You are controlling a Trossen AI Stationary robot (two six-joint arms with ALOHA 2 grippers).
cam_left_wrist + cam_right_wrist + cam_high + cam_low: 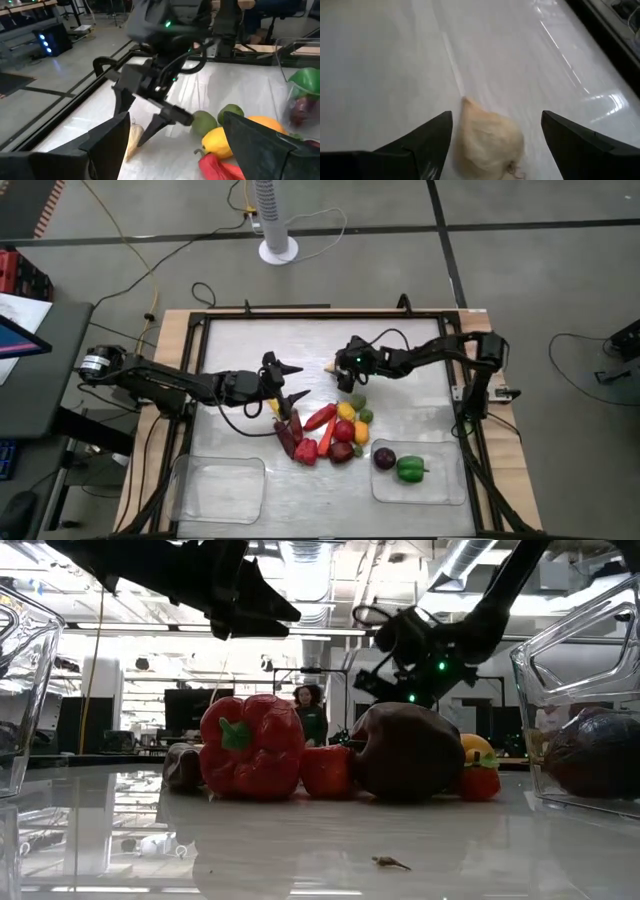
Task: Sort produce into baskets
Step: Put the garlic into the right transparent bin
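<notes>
The produce pile (330, 425) lies mid-table: red peppers (252, 745), a dark purple piece (405, 752), yellow and green pieces. A pale garlic-like piece (490, 142) lies on its side on the table, apart from the pile on its far side. My right gripper (492, 125) is open, one finger on each side of the pale piece, and I see no touch. It also shows in the high view (340, 375). My left gripper (300, 381) is open and empty, above the table just left of the pile. Two clear baskets stand near the front, the left one (192, 490) and the right one (450, 485).
The right basket holds a purple piece (384, 458) and a green pepper (410, 469). A black frame (200, 320) rims the table. Bare tabletop (250, 345) lies at the far left. A person (312, 710) stands in the room behind.
</notes>
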